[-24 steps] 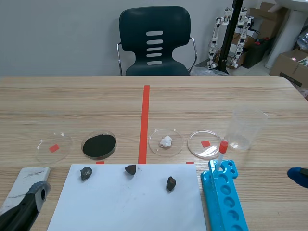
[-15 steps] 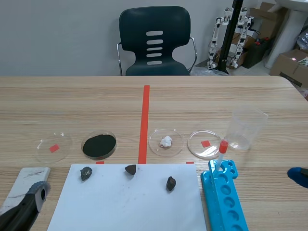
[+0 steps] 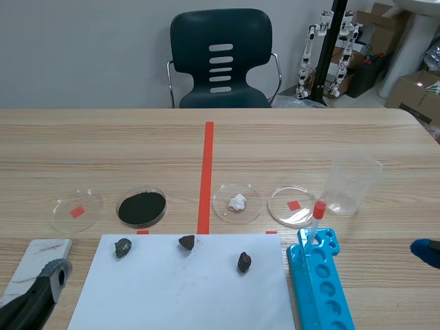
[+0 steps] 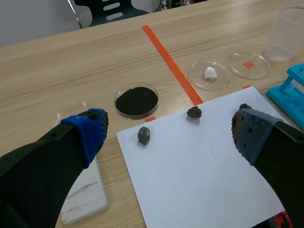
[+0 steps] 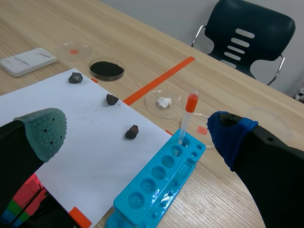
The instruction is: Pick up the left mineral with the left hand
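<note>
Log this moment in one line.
step: pre-grasp | left gripper: open, empty | dark grey left mineral: untouched on white paper sheet | right gripper: open, empty

The left mineral (image 4: 144,135) is dark grey, paper (image 4: 199,175) white, rack (image 3: 322,292) turquoise, powder (image 3: 141,207) black.

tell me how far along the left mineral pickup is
Done: nothing that shows. The left mineral lies on the white paper with nothing touching it. In hand: the left claw is open, with the mineral ahead of it and clearly apart from both fingers. Left to do: bring the claw in around the mineral, shut on it and lift it off the paper.
</note>
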`<state>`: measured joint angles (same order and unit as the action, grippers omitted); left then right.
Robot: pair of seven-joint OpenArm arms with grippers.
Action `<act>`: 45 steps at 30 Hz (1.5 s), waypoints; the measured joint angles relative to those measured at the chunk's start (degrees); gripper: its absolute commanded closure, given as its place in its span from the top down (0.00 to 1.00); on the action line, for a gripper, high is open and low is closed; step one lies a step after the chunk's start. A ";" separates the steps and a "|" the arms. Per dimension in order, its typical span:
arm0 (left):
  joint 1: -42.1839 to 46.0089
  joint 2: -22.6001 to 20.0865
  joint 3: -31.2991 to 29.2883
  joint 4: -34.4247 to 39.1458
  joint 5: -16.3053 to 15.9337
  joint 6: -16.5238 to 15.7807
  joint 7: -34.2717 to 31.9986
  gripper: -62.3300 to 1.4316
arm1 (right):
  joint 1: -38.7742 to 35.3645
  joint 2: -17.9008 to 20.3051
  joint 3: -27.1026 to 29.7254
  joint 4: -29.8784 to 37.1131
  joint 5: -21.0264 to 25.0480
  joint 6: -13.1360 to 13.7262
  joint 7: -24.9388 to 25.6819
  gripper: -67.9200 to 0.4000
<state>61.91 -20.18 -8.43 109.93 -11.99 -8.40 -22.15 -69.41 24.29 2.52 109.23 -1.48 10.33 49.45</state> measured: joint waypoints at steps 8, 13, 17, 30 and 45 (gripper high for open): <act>0.00 0.00 0.00 0.00 0.00 0.00 0.00 0.88 | 0.00 0.00 0.00 0.00 0.00 0.00 0.00 0.92; 0.00 0.00 0.00 0.00 0.00 0.00 0.00 0.88 | 0.00 0.00 0.00 0.00 0.00 0.00 0.00 0.92; 0.00 0.00 0.00 0.00 0.00 0.00 0.02 0.88 | 0.00 0.00 0.00 0.00 0.00 0.00 0.00 0.92; -4.76 0.00 -0.02 0.00 -0.04 -0.02 16.35 0.88 | 0.00 0.00 0.00 0.00 0.00 0.00 0.00 0.92; -24.17 0.02 6.84 -0.96 -7.69 0.70 51.17 0.88 | 0.00 0.00 0.00 0.00 0.00 0.00 0.00 0.92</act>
<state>37.74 -20.16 -1.58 108.97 -19.68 -7.70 29.02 -69.41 24.29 2.52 109.23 -1.48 10.33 49.45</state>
